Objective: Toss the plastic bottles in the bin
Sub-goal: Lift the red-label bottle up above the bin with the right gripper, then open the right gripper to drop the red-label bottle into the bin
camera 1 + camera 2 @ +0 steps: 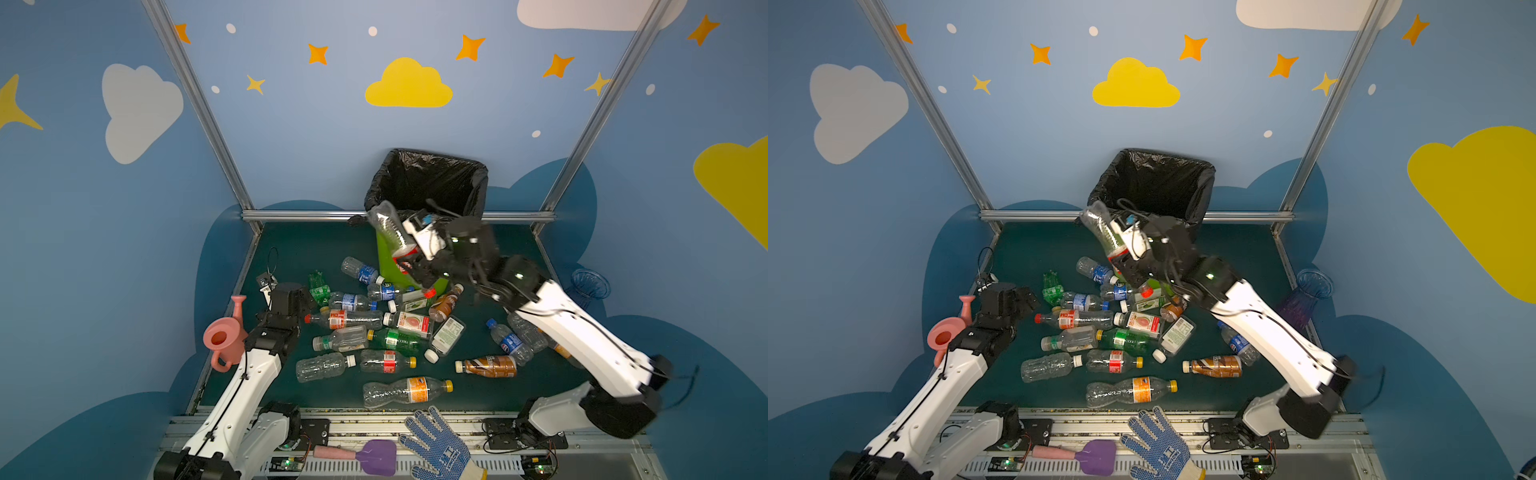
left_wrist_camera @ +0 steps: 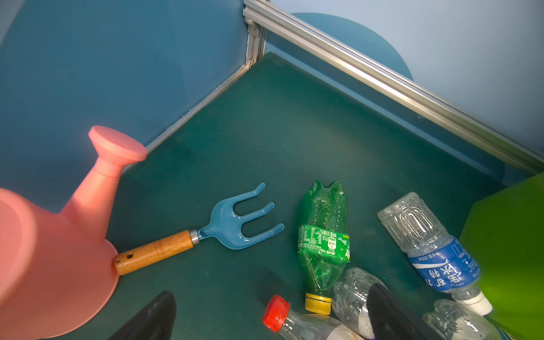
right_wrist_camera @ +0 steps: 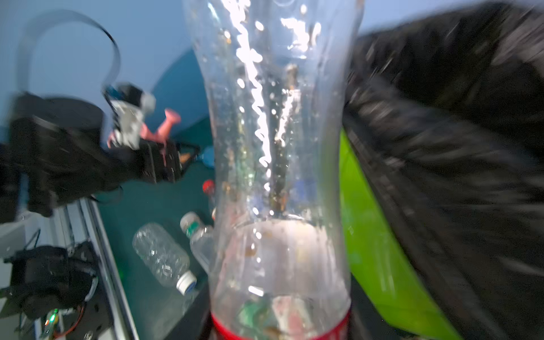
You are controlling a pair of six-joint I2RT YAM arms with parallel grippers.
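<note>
The clear bottle (image 1: 388, 230) with a red label is in the air, tilted, at the front rim of the bin (image 1: 432, 166). The right tool (image 1: 409, 264) grasps it near the label. Other bottles (image 1: 365, 328) lie on the worktop (image 1: 299, 249) before the bin. The left tool (image 2: 270, 291) is released, above the worktop beside a pink can (image 1: 222, 338).

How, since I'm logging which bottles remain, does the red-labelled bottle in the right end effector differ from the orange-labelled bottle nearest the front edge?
The red-labelled bottle is gripped in the air by the right end effector beside the bin, base tilted upward; the orange-labelled bottle lies flat on the mat, untouched. The orange-labelled bottle shows a yellow cap; the red-labelled bottle shows a red one. Both are clear plastic.
</note>
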